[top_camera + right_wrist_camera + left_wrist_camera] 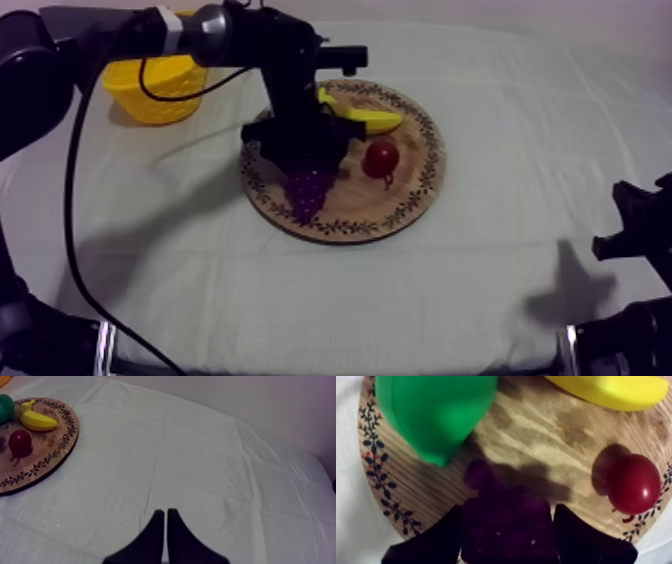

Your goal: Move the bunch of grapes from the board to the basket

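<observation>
Your left gripper: jaws pinching the purple bunch of grapes, not yet lifted off the round wooden board mid-worktop. Carry to the yellow plastic basket, far-left corner, remains. On your right gripper, jaws pressed together.

pear cut off, basket partly behind left arm

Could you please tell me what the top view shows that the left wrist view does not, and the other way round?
Top view's own: the yellow basket at the far left of the table, and the right gripper held up at its side.
Left wrist view's own: the green pear on the wooden board, and the left gripper closed round the bunch of grapes.
Shared: the board, the grapes, the banana and the small red fruit.
</observation>
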`<state>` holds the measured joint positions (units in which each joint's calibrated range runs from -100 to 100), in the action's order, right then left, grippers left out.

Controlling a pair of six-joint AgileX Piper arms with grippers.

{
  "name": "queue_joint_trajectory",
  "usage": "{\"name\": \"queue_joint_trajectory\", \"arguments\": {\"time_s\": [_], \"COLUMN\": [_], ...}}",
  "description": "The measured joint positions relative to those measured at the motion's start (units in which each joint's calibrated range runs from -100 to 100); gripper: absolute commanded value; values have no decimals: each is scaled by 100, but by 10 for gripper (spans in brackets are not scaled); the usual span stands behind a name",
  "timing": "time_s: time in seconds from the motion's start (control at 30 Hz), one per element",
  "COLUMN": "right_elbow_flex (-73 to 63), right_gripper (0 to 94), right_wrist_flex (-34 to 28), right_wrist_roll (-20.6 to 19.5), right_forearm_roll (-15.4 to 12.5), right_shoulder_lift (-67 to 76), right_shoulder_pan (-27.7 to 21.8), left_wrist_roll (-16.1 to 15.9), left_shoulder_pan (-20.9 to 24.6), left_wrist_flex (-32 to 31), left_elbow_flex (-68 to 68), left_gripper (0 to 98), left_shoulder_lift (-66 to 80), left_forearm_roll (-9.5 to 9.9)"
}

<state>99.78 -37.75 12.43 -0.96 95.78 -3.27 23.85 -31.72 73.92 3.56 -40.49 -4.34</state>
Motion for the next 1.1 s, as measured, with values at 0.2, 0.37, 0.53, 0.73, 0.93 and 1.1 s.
{"name": "queue_joint_trajectory", "arguments": {"time_s": [0.2, 0.37, 0.53, 0.73, 0.93, 1.1], "right_elbow_flex": [0, 0, 0, 0, 0, 0], "right_gripper": [3, 3, 3, 3, 3, 3], "right_wrist_flex": [0, 0, 0, 0, 0, 0], "right_wrist_roll": [0, 0, 0, 0, 0, 0], "right_forearm_roll": [0, 0, 0, 0, 0, 0], "right_shoulder_lift": [0, 0, 0, 0, 0, 0], "right_shoulder_pan": [0, 0, 0, 0, 0, 0], "left_wrist_roll": [79, 221, 346, 472, 526, 536], "left_shoulder_pan": [-134, -303, -417, -337, -158, 65], "left_wrist_flex": [-45, 29, 91, 335, 543, 622], "left_elbow_flex": [-372, -690, -1073, -1365, -1566, -1957], "left_gripper": [496, 495, 494, 491, 490, 490], "left_shoulder_lift": [455, 1005, 1691, 2422, 3103, 3669], "left_forearm_roll": [4, 50, 86, 210, 297, 335]}}
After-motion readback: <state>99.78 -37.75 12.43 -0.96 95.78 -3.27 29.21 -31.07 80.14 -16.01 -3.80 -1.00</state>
